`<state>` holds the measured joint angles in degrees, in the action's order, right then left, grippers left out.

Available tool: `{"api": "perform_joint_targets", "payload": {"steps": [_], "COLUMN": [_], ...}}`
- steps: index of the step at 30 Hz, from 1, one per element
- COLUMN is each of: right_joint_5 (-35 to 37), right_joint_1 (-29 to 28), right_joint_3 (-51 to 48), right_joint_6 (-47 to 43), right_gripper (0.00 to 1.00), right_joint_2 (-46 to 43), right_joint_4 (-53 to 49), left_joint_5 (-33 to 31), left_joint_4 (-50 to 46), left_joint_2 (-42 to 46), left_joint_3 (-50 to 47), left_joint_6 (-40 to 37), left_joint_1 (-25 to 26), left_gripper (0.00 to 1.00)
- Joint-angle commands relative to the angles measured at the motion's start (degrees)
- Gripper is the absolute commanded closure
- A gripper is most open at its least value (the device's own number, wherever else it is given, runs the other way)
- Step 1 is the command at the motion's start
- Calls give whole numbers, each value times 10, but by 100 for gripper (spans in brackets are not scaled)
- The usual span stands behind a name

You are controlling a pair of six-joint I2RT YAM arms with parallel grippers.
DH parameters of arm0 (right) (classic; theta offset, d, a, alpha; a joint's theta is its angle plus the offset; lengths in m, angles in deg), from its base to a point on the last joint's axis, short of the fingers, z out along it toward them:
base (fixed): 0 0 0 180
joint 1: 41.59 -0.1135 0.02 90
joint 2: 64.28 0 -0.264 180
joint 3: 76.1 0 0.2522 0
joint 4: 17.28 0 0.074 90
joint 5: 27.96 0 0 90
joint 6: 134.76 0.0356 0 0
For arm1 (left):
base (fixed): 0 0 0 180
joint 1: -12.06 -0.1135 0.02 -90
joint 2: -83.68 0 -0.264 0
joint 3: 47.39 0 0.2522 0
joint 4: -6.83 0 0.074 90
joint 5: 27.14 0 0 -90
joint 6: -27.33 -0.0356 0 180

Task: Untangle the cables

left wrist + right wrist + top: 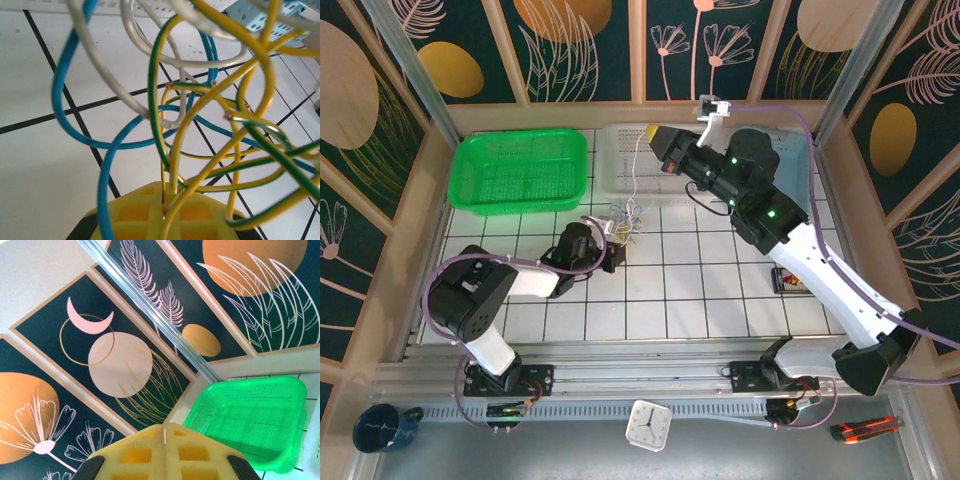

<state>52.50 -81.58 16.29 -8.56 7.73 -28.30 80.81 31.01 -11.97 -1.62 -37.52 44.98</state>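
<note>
Cable tangle mid-table; green basket blocks far left; near tiles open.

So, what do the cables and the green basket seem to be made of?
The cables: probably plastic-insulated wire, smooth and slightly glossy; bare coppery tips show at cut ends. The green basket: likely moulded plastic, uniform bright colour, with a fine perforated mesh floor and walls.
</note>
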Motion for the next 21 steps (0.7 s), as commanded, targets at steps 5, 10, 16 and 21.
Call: {"api": "perform_joint_targets", "payload": {"steps": [5,10,16,21], "right_joint_5": [-23,4,62,74], "right_joint_1": [2,4,18,33], "right_joint_3": [-179,-291,-378,-441], "right_joint_6": [15,4,-4,12], "right_gripper": [100,100,100,100], "right_joint_2": [-26,-31,-62,-79], "right_joint_4": [74,109,95,98], "left_joint_5": [-27,-48,-78,-121], "left_joint_4": [2,-29,-64,-99], "left_joint_2": [39,43,70,109], "left_joint_3": [-11,-5,-17,-28], "left_joint_6": [5,-7,-21,-23], "left_joint_1": [1,1,1,0], "left_gripper": [100,94,60,30]}}
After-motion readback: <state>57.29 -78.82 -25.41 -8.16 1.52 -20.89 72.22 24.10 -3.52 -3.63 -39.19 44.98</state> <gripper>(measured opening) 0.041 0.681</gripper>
